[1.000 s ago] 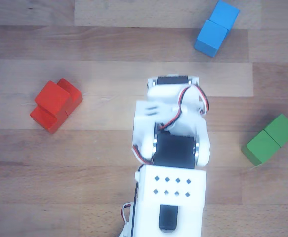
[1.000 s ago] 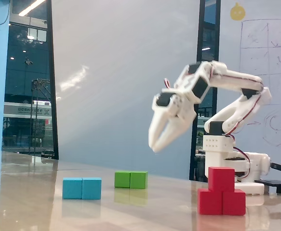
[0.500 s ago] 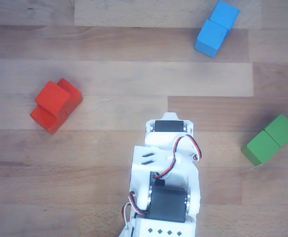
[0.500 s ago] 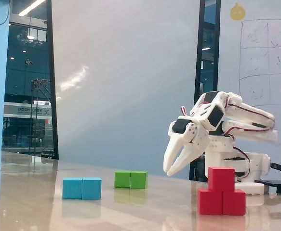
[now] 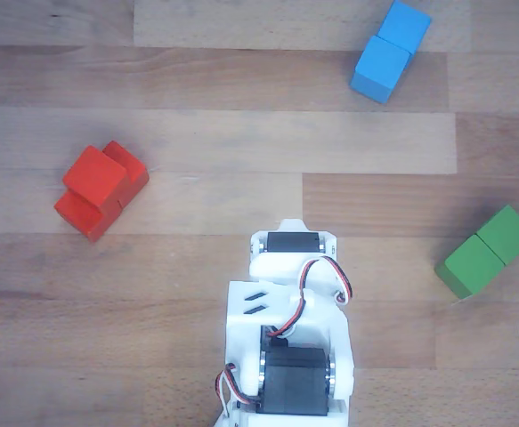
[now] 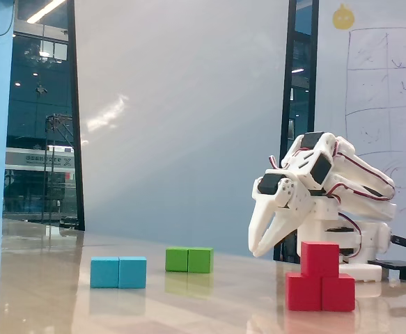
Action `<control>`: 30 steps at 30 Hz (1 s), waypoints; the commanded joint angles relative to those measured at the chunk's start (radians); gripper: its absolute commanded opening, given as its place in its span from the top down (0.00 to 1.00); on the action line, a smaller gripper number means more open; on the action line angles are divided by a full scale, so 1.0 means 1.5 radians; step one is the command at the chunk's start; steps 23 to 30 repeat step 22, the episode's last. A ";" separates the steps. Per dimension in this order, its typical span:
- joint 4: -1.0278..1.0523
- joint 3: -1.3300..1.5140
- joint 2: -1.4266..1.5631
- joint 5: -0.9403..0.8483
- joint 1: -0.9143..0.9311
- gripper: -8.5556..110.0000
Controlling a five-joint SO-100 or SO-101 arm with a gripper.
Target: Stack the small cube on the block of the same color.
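Gripper (image 6: pixel 260 248): empty, fingers fully shut with the tips touching, pointing down and to the left in the fixed view; tips hang clear of the table, holding nothing. The other view shows only the arm's top, so the fingers are hidden there.
Arm: folded low over its base, well apart from the red pile in the other view; reads as parked clear because the job looks done.
Small cube (image 6: pixel 319 258): sits on top of the red block, centred over its seam in the fixed view, faces square, not tilted. From above (image 5: pixel 93 173) it covers the middle of the block, whose ends stick out either side.
Red block (image 6: pixel 321 292): flat on the table, long side toward the fixed camera; left of the arm in the other view (image 5: pixel 134 167), lying diagonal.
Why stacked there: red on red, the colour match the task asks for; wide flat contact, so it should stay put.
Task status: judged complete, nothing left to grasp.
Blue block (image 5: pixel 391 50): bare, top right in the other view, far from red.
Green block (image 5: pixel 486 251): bare, right edge in the other view.
Table (image 5: pixel 206 107): wooden planks.
Count: one small cube, three long blocks (one red, one blue, one green), one gripper.
Risk: low; a swing toward the pile could knock the cube off.
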 commanded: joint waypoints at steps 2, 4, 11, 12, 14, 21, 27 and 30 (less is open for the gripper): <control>0.003 -0.004 0.025 -0.005 -0.007 0.93; 0.003 -0.004 0.025 -0.005 -0.006 0.93; 0.003 -0.004 0.025 0.024 0.018 0.93; 0.003 -0.004 0.025 0.026 0.020 0.93; 0.003 -0.004 0.025 0.025 0.018 0.93; 0.003 -0.004 0.025 0.021 0.016 0.93; 0.003 -0.004 0.025 0.021 0.016 0.93; 0.003 -0.004 0.025 0.021 0.016 0.93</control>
